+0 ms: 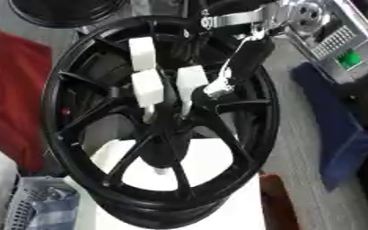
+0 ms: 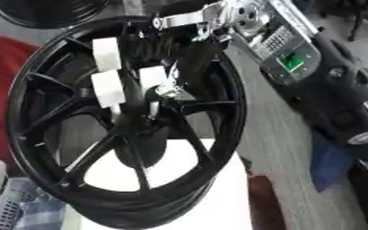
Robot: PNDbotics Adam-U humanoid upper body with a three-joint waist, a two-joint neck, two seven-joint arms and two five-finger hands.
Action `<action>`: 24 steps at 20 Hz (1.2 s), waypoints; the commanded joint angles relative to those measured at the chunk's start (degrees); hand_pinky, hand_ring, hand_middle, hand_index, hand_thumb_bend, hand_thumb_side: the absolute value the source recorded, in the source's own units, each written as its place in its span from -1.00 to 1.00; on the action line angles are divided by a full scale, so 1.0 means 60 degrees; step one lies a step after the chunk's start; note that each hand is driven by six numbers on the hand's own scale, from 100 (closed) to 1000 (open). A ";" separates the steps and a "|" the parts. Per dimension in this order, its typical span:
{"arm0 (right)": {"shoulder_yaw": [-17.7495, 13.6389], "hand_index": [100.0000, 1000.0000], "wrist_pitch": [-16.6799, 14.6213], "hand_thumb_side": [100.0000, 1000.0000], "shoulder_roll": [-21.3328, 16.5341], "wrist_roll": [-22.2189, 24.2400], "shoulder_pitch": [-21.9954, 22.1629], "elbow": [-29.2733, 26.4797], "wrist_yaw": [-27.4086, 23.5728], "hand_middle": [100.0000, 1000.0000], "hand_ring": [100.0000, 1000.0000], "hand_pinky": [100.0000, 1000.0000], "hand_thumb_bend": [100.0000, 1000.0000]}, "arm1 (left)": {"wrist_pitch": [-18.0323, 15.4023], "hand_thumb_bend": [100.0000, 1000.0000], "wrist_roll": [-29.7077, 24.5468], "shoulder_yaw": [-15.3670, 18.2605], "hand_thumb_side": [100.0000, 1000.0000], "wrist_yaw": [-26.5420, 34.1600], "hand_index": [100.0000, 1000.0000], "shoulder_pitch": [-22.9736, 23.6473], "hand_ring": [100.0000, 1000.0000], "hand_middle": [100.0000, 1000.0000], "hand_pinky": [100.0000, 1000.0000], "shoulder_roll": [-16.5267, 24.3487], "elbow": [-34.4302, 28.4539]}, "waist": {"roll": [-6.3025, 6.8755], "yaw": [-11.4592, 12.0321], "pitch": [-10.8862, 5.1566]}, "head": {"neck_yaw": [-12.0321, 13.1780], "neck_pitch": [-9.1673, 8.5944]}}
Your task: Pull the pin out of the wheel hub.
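Note:
A black spoked wheel lies tilted on a white stand. Its dark hub sits at the centre, with a small white tip showing at its lower end. My right hand reaches in from the upper right over the rim. Its white-padded fingers and thumb point down and close together at the hub's top, pinching the pin there. The pin itself is mostly hidden between them. My left hand shows in neither view.
A red cloth lies left of the wheel and a blue cloth lies right. The silver back of my right hand, with a green patch, shows at the upper right. There is a grey basket at the lower left and another black rim at the top.

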 commanded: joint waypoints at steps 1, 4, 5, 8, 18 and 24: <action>-0.0079 0.64 0.0011 -0.36 -0.0112 -0.0043 -0.0112 -0.0090 0.0174 0.38 0.55 0.70 -0.16 | 0.0005 -0.16 -0.0032 0.0076 0.01 0.0063 0.35 -0.0089 -0.02 -0.15 0.37 0.0109 -0.0148 | 0.0076 0.0046 -0.0094 | 0.0013 0.0024; -0.0070 0.63 0.0028 -0.38 -0.0109 -0.0130 -0.0084 -0.0018 0.0286 0.37 0.55 0.69 -0.17 | 0.0009 -0.16 -0.0048 0.0067 0.01 0.0070 0.35 -0.0093 -0.02 -0.15 0.37 0.0087 -0.0154 | 0.0081 0.0098 -0.0055 | -0.0028 -0.0014; -0.0072 0.62 0.0032 -0.39 -0.0111 -0.0161 -0.0067 0.0019 0.0342 0.36 0.55 0.69 -0.17 | 0.0009 -0.16 -0.0049 0.0067 0.01 0.0072 0.35 -0.0090 -0.02 -0.15 0.37 0.0082 -0.0154 | 0.0083 0.0114 -0.0041 | -0.0045 -0.0025; -0.0072 0.59 0.0030 -0.41 -0.0111 -0.0235 0.0001 0.0138 0.0448 0.32 0.54 0.68 -0.18 | 0.0011 -0.16 -0.0049 0.0071 0.01 0.0082 0.35 -0.0073 -0.02 -0.15 0.37 0.0063 -0.0152 | 0.0088 0.0148 -0.0008 | -0.0078 -0.0044; -0.0071 0.41 0.0077 -0.54 -0.0151 -0.0292 0.0074 0.0176 0.0508 0.07 0.48 0.63 -0.25 | 0.0016 -0.18 -0.0090 0.0048 0.02 0.0088 0.36 -0.0097 -0.02 -0.15 0.37 0.0021 -0.0174 | 0.0093 0.0204 0.0013 | -0.0178 -0.0060; -0.0095 0.31 0.0166 -0.61 -0.0129 -0.0335 0.0126 0.0244 0.0445 -0.08 0.42 0.59 -0.40 | 0.0025 -0.18 -0.0095 0.0049 0.02 0.0111 0.36 -0.0094 -0.02 -0.15 0.37 0.0011 -0.0178 | 0.0078 0.0244 0.0024 | -0.0275 -0.0040</action>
